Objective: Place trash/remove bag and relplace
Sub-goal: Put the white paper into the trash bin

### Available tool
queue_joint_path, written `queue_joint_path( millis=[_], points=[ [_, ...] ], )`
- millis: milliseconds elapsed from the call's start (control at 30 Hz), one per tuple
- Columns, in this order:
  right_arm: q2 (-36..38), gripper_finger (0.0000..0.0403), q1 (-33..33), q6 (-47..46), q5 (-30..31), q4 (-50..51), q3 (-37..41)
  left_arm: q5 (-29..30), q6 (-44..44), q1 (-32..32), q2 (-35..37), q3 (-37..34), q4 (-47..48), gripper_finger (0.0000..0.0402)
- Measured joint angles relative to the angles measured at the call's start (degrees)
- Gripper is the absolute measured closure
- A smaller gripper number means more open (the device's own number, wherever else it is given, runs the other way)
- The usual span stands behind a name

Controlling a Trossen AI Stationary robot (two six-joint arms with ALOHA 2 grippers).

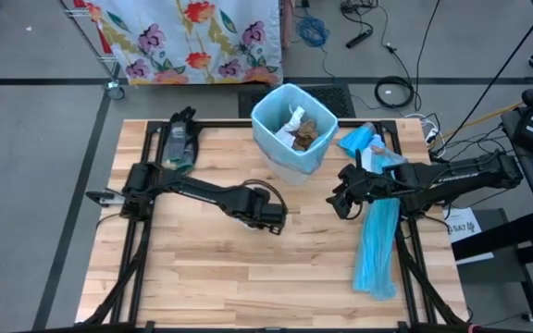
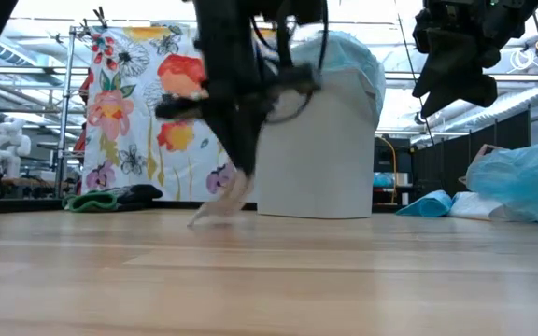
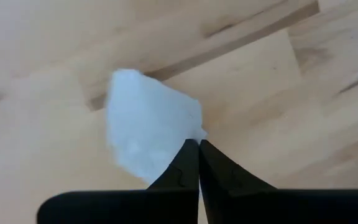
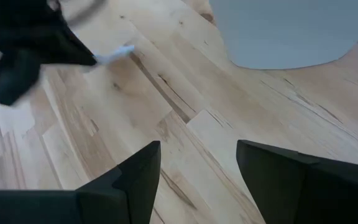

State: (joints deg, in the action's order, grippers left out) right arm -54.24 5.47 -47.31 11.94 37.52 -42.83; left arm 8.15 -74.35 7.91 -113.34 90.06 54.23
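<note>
Pale tissue scrap [image 3: 148,134] hangs above the wooden table [image 1: 202,287], pinched at one edge by the left gripper [image 3: 199,144], whose fingers are pressed fully together on it. In the low view the scrap hangs from the fingertips with its lower edge close to the table, a little in front of the bin [image 2: 318,140].

The bin stands at the back centre of the table, lined with a light-blue bag, and already contains brown and white wads [image 1: 302,129].

The right gripper [image 1: 340,202] hovers above the table to the right of the bin, fingers partly open and holding nothing. A long blue plastic strip [image 1: 378,245] lies beside it.

Hazards, as judged from this position:
- The grip covers only a corner of the scrap. A fast lift may let the thin tissue tear or slip free.
- The scrap dangles loosely. It may catch on the bin rim and fall outside.
- A low transfer path may strike the bin and shift it.
</note>
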Motion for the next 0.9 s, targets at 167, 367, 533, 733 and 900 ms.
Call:
queue_joint_path(
  millis=[167, 367, 533, 733, 900],
  points=[
    [0.0, 0.02, 0.0, 0.0, 0.0, 0.0, 0.0, 5.4, 0.2, 0.7, 5.2, 2.4, 2.7, 0.04],
    [0.1, 0.02, 0.0, 0.0, 0.0, 0.0, 0.0, 13.2, 4.2, 1.2, 13.8, 4.7, 1.4, 0.0401],
    [0.0, 0.02, 0.0, 0.0, 0.0, 0.0, 0.0, 20.6, 10.6, 0.6, 21.2, 5.8, -2.7, 0.0401],
    [0.1, 0.02, 0.0, 0.0, 0.0, 0.0, 0.0, 23.8, 25.1, -4.0, 26.4, 7.3, -13.6, 0.0401],
    [0.1, 0.02, 0.0, 0.0, 0.0, 0.0, 0.0, 17.3, 38.9, -11.6, 26.4, 8.4, -24.5, 0.0401]
  ],
)
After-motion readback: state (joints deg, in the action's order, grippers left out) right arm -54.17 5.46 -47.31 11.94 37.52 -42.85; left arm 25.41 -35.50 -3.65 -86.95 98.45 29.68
